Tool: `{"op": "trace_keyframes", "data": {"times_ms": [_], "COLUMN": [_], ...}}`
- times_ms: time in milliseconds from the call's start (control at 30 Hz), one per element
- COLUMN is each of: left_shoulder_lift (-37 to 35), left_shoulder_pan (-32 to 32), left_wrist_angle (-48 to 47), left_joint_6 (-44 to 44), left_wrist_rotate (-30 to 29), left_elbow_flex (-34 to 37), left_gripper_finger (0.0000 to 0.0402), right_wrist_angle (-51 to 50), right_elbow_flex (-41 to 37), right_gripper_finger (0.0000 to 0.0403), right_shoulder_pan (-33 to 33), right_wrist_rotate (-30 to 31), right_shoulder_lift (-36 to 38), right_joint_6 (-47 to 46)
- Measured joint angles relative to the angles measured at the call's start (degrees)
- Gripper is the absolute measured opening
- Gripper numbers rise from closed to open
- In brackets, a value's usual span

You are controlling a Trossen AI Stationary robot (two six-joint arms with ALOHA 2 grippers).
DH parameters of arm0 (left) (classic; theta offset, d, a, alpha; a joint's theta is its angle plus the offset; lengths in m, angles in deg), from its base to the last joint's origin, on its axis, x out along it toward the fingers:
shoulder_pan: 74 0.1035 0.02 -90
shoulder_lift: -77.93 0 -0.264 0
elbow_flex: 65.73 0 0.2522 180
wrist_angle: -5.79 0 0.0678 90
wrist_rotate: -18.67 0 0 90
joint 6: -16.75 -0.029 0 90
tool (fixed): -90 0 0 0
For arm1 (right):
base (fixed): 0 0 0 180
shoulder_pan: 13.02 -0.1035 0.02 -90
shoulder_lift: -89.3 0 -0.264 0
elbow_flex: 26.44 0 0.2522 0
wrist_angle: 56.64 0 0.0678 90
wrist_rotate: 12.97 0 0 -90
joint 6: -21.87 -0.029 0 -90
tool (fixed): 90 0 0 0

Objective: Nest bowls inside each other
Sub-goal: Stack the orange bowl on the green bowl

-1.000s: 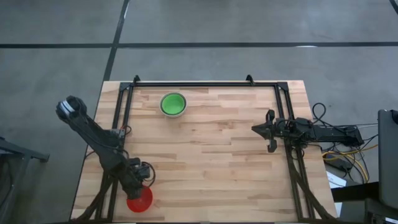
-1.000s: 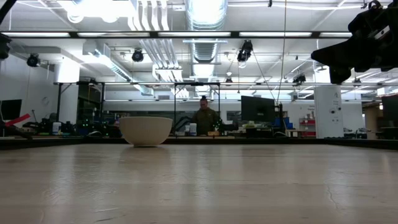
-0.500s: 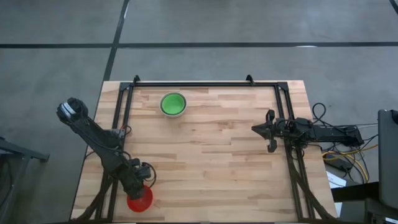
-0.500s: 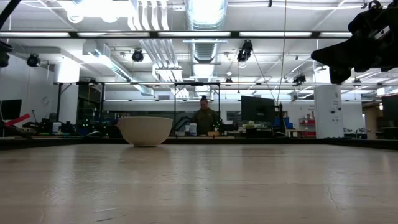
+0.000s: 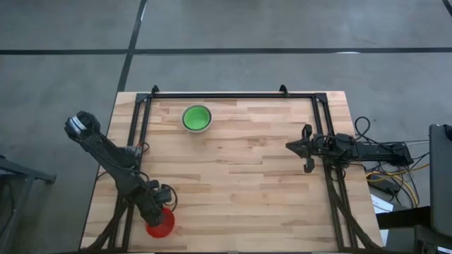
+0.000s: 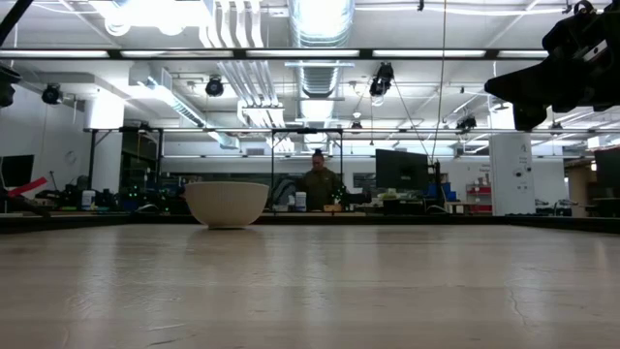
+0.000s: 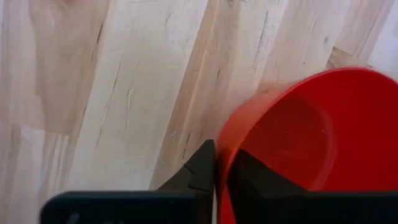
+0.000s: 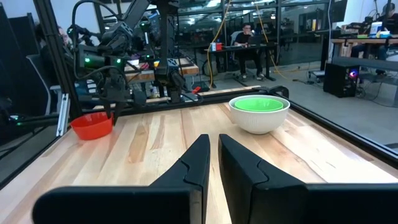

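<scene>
Left gripper pinched on red bowl rim, well apart from the white-grey bowl, seemingly nested green inside. Lift level, center over that stack. Right gripper closed, idle.

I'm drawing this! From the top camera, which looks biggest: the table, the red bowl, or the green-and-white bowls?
1. Table, by far the biggest.
2. Green-and-white bowl stack and red bowl: they look about alike, and the left claw hides part of the red one.
</scene>
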Motion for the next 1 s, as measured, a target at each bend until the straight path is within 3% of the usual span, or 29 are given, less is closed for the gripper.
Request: {"op": "trace_keyframes", "data": {"times_ms": [133, 700, 1000], "left_shoulder_lift": [0.0, -1.0, -5.5], "left_shoulder_pan": [0.0, 0.0, 0.1], "left_wrist_angle": [0.0, 0.0, -1.4], "left_joint_6": [0.0, -0.6, -0.1], "left_wrist_rotate": [-0.1, -0.3, -1.9], "left_elbow_flex": [0.0, 0.0, 0.0], "left_gripper_finger": [0.0008, 0.0004, 0.0002], "right_wrist_angle": [0.0, 0.0, 0.0], "right_elbow_flex": [0.0, 0.0, 0.0], "right_gripper_finger": [0.0034, 0.0034, 0.0034], "right_shoulder_pan": [0.0, 0.0, 0.0], "right_wrist_rotate": [0.0, 0.0, 0.0], "right_shoulder_lift": [0.0, 0.0, 0.0], "right_joint_6": [0.0, 0.0, 0.0]}}
